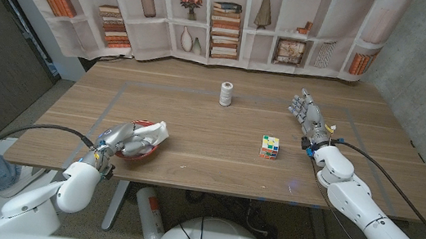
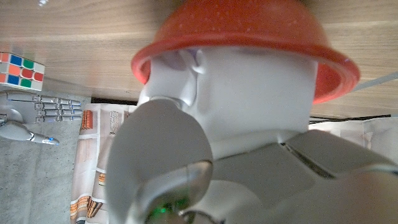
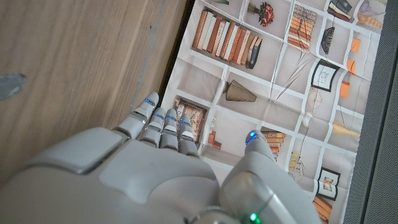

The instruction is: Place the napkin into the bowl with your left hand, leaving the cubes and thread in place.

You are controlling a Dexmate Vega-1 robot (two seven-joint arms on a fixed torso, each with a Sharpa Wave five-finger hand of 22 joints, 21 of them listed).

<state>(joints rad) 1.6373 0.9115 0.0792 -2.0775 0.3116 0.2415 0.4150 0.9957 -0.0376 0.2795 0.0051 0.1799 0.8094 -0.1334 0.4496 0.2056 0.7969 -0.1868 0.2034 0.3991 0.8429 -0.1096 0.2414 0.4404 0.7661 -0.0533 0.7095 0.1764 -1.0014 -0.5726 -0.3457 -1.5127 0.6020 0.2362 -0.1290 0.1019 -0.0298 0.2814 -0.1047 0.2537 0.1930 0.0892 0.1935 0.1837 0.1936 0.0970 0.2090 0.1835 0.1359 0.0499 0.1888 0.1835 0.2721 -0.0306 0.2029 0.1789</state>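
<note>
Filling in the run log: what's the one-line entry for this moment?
left hand: at red bowl, on napkin | napkin: over bowl | right hand: open, idle | cube, thread: untouched

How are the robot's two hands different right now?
The left hand is at the red bowl with the white napkin; the right hand touches nothing. The left hand sits near the table's front edge, the right hand farther back, fingers straight. Both are silver-grey.

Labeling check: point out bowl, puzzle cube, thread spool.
bowl [image 2: 249, 28]: left wrist view, red outer wall.
puzzle cube [image 1: 269, 147]: head view, top face.
thread spool [image 1: 226, 94]: head view, wound side.
</note>
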